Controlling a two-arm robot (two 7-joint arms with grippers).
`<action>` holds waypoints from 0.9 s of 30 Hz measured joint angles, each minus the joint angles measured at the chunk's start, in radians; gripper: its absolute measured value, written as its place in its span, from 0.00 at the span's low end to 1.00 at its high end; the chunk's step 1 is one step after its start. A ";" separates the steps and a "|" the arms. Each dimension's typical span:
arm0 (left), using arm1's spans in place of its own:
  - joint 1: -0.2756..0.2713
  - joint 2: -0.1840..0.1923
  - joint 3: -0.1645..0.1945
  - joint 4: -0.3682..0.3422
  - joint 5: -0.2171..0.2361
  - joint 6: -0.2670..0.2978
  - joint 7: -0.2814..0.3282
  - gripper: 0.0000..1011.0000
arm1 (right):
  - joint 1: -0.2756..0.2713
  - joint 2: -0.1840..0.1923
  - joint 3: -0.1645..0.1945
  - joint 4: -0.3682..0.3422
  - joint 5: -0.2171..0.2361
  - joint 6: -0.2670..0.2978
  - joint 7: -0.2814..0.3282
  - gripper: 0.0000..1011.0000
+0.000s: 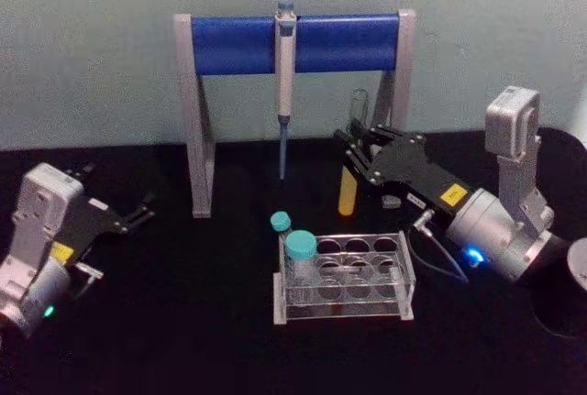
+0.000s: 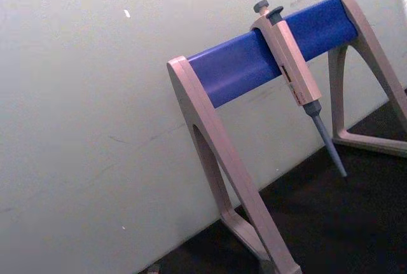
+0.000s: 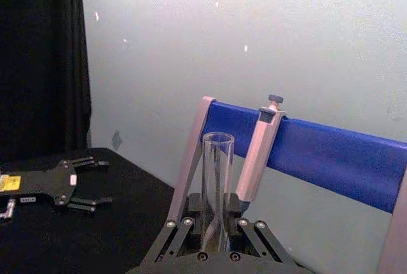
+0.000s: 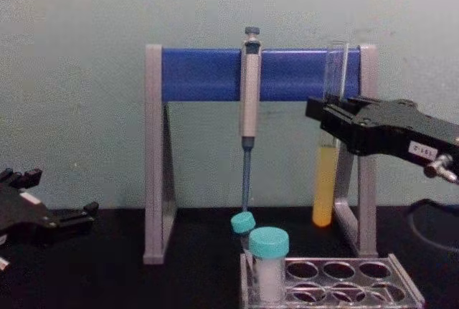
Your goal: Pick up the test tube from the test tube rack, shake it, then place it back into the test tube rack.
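Observation:
The test tube [image 1: 348, 190] is a clear glass tube with yellow-orange liquid in its lower part. It hangs upright in the air behind the test tube rack [image 1: 404, 273], clear of the holes. My right gripper [image 1: 356, 153] is shut on it above the liquid, reaching in from the right. The chest view shows the test tube [image 4: 324, 180] held by the right gripper [image 4: 324, 118], higher than the rack [image 4: 401, 280]. In the right wrist view the tube [image 3: 217, 172] stands up between the fingers [image 3: 184, 236]. My left gripper [image 1: 142, 210] rests open at the far left.
Two teal-capped vials [image 1: 300, 250] stand at the rack's left end. Behind it is a grey-and-blue pipette stand [image 1: 238, 44] with a pipette [image 1: 285, 83] hanging from the bar. The stand's right leg [image 4: 367, 180] is just behind the tube.

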 joint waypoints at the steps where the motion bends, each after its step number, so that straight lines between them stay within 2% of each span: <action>1: 0.000 0.000 0.000 0.000 0.000 0.000 0.000 1.00 | 0.003 -0.001 -0.001 0.003 0.001 0.000 0.001 0.23; 10: 0.000 0.000 0.000 0.000 0.000 0.000 0.000 1.00 | 0.019 -0.009 -0.006 0.025 0.006 -0.001 0.007 0.23; 15: 0.000 0.000 0.000 0.000 0.000 0.000 0.000 1.00 | 0.018 -0.007 0.006 0.030 0.003 -0.003 -0.011 0.23; 20: 0.000 0.000 0.000 0.000 0.000 0.000 0.000 1.00 | -0.010 0.009 0.031 0.004 -0.003 -0.004 -0.038 0.23; 27: 0.000 0.000 0.000 0.000 0.000 0.000 0.000 1.00 | -0.079 0.039 0.063 -0.070 -0.006 0.012 -0.063 0.23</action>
